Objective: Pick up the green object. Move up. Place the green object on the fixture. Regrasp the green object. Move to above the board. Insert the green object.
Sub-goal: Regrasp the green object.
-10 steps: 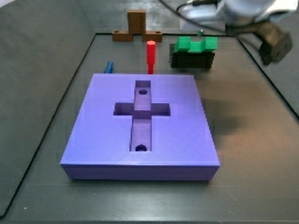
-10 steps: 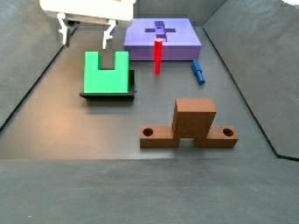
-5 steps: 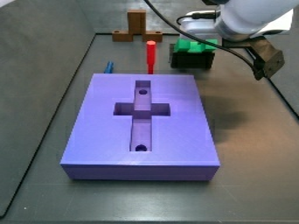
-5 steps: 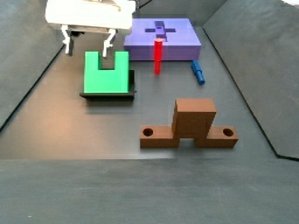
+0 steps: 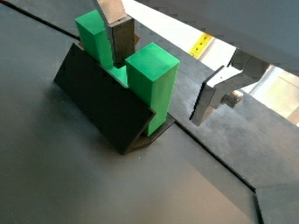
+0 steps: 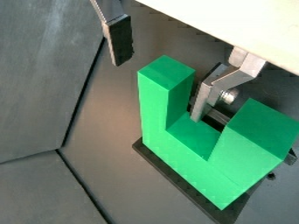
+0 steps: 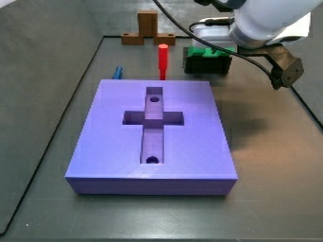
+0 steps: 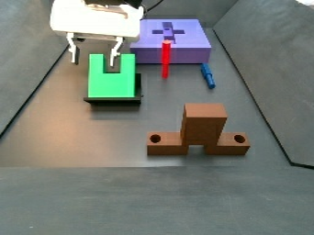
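Note:
The green object (image 8: 114, 84), a bright green U-shaped piece, stands on the dark fixture (image 8: 114, 99) at the left of the floor. It also shows in both wrist views (image 5: 149, 83) (image 6: 198, 131). My gripper (image 8: 95, 62) is open and down over the piece. Its fingers straddle one prong: one finger (image 5: 118, 37) is in the notch, the other finger (image 5: 218, 87) is outside. They do not visibly press the prong. In a side view my gripper (image 7: 210, 47) hides part of the green object (image 7: 209, 60). The purple board (image 7: 158, 132) lies apart, its cross recess empty.
A slim red peg (image 8: 166, 57) stands between the fixture and the board (image 8: 172, 37). A small blue piece (image 8: 208, 75) lies beside the board. A brown wooden stand (image 8: 200, 131) sits at the near middle. Dark walls edge the floor.
My gripper has come down and over the green piece; its fingers now straddle one prong. The green piece and the other things have not moved.

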